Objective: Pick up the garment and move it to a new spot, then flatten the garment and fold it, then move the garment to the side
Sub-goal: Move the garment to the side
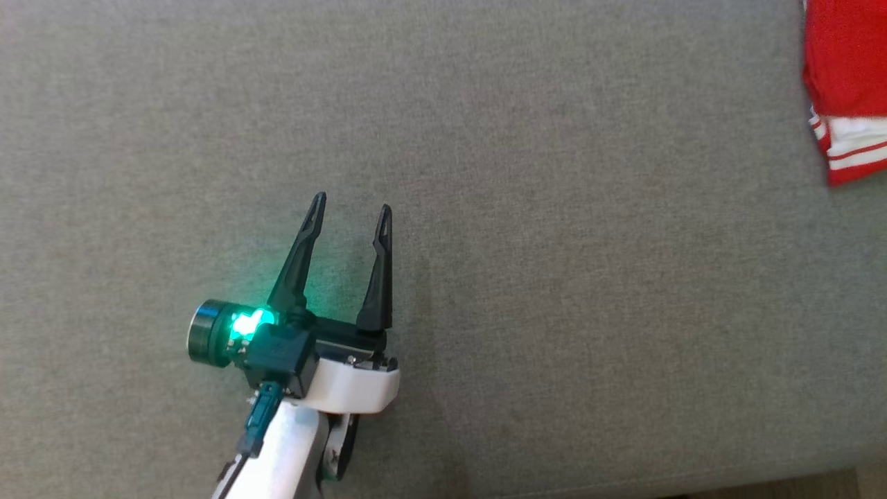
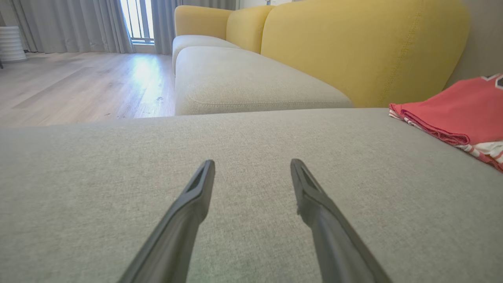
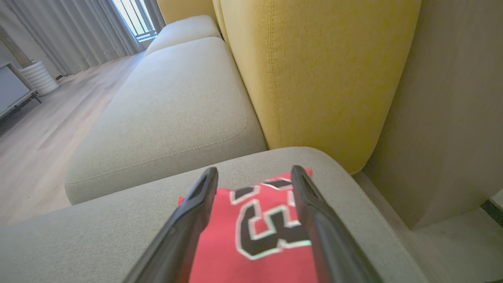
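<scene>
The garment (image 1: 847,76) is a red jersey with white stripes and black numerals, lying folded at the far right edge of the grey cushion (image 1: 527,208). In the left wrist view the garment (image 2: 459,114) lies off to the right, well apart from my left gripper (image 2: 252,168). My left gripper (image 1: 352,209) hovers open over bare cushion, nothing between its fingers. In the right wrist view my right gripper (image 3: 253,176) stands open just above the garment (image 3: 259,232), its fingers straddling the numerals; I cannot tell whether they touch the cloth.
Yellow sofa backrests (image 3: 314,74) rise behind the cushion, with a second grey seat (image 2: 243,78) beyond. A beige wall panel (image 3: 452,110) stands to the right of the garment. Wooden floor (image 2: 78,86) and grey curtains (image 2: 67,23) lie further off. The cushion's front edge (image 1: 693,478) runs along the bottom.
</scene>
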Controlling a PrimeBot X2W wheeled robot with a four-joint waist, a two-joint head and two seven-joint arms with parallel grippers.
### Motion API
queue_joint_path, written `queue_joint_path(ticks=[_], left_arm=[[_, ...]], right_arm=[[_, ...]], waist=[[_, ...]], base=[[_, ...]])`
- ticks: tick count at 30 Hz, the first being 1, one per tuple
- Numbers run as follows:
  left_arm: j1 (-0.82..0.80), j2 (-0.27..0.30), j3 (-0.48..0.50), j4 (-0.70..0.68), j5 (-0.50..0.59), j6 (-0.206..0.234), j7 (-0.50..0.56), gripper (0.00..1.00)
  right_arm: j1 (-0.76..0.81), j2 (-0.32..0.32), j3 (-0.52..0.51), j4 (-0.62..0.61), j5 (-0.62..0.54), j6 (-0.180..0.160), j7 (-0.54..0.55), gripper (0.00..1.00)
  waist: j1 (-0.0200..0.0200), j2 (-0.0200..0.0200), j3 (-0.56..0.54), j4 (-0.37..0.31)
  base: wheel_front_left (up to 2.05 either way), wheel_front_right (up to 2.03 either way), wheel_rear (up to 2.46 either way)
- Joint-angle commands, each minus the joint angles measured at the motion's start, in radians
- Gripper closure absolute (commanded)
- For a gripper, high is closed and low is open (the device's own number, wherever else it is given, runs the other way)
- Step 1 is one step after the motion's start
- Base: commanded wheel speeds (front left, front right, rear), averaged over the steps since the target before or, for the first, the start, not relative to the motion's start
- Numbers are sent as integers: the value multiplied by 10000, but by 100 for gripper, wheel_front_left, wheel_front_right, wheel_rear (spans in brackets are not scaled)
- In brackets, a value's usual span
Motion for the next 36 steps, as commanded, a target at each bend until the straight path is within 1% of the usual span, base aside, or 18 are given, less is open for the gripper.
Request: queue_joint_path(ticks=[1, 4, 9, 15, 16, 20, 23, 24, 25, 27, 31, 34, 36], left_arm=[[27, -29, 272, -225, -123, 74, -93, 0], [162, -29, 297, -118, -273, 201, -93, 0], [585, -30, 506, -172, -641, 394, -93, 0], [1224, -30, 732, -298, -968, 501, -93, 0], [1224, -30, 732, -298, -968, 501, -93, 0], [1732, -30, 896, -394, -1062, 495, -93, 0], [2157, -30, 1054, -410, -1013, 481, -93, 0], [2446, -30, 1170, -479, -1009, 469, -93, 0], [2446, -30, 1170, -479, -1009, 469, -93, 0], [2672, -30, 1308, -661, -937, 475, -93, 0], [3164, -30, 1566, -915, -740, 363, -93, 0], [3484, -30, 1698, -1088, -740, 187, -93, 0], [3659, -30, 1787, -1141, -746, 113, -93, 0]], right_arm=[[205, -254, -157, -39, -495, -9, -247, 0], [421, 142, 121, 119, -1902, -9, -537, 0], [822, 1753, 518, -208, -3260, -9, -766, 0], [1763, 3623, 1231, -590, -4234, -9, -1257, 0], [1763, 3623, 1231, -590, -4234, -9, -1257, 0], [2558, 4713, 1842, -669, -4636, -9, -1921, 0], [3152, 5376, 2256, -566, -4820, -9, -2653, 0], [3523, 5706, 2428, -431, -5110, -9, -3272, 0], [3523, 5706, 2428, -431, -5110, -9, -3272, 0], [3824, 5971, 2602, -397, -5552, -9, -3809, 0], [4420, 6714, 2170, -311, -6502, -9, -4196, 0], [4913, 7363, 1570, -836, -7074, -9, -4213, 0], [5261, 7610, 1329, -1129, -7389, -9, -4215, 0]], waist=[[0, 0, -422, 84], [0, 0, -1004, 162], [0, 0, -2134, 217], [0, 0, -3437, 396], [0, 0, -3437, 396], [0, 0, -4204, 569], [0, 0, -4755, 711], [0, 0, -5015, 815], [0, 0, -5015, 815], [0, 0, -5197, 919], [0, 0, -5490, 971], [0, 0, -5629, 942], [0, 0, -5699, 917]], base=[[0, 0, 0], [0, 0, 0], [0, 0, 0], [0, 0, 0], [0, 0, 0], [0, 0, 0], [0, 0, 0], [0, 0, 0], [0, 0, 0], [0, 0, 0], [0, 0, 0], [0, 0, 0], [0, 0, 0]])
